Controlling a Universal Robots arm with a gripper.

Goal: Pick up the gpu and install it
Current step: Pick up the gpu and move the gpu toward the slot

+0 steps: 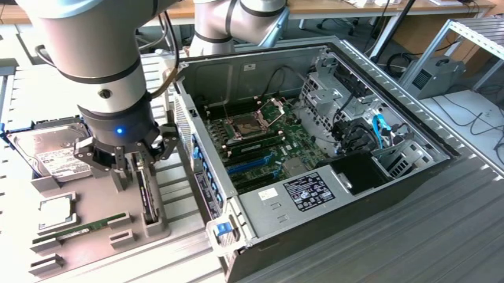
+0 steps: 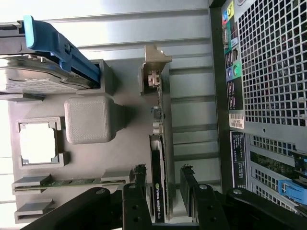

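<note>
Gpu point(image 2: 157, 191) stands on edge between the spread fingers point(image 2: 139, 176) of the gripper point(image 2: 162, 170).

Gpu point(image 2: 157, 191): black face with a slight sheen. Tray point(image 2: 96, 158) — grey plastic, matt, faintly grainy. Computer case point(image 2: 273, 62) — dull sheet metal, perforated. Hard drive point(image 2: 33, 79): bright metal, glossy blue plastic rail. Table point(image 2: 134, 33): ribbed pale metal.

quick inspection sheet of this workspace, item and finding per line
surface: grey holder tray on ribbed metal table
job's things: gpu on edge in its tray slot; open computer case beside the tray
clutter: hard drive, processor, memory stick in the tray
tool: open, fingers either side of the gpu, not gripping
cables: blue cable and black leads inside the case
surroundings: desks and a grey box behind
</note>
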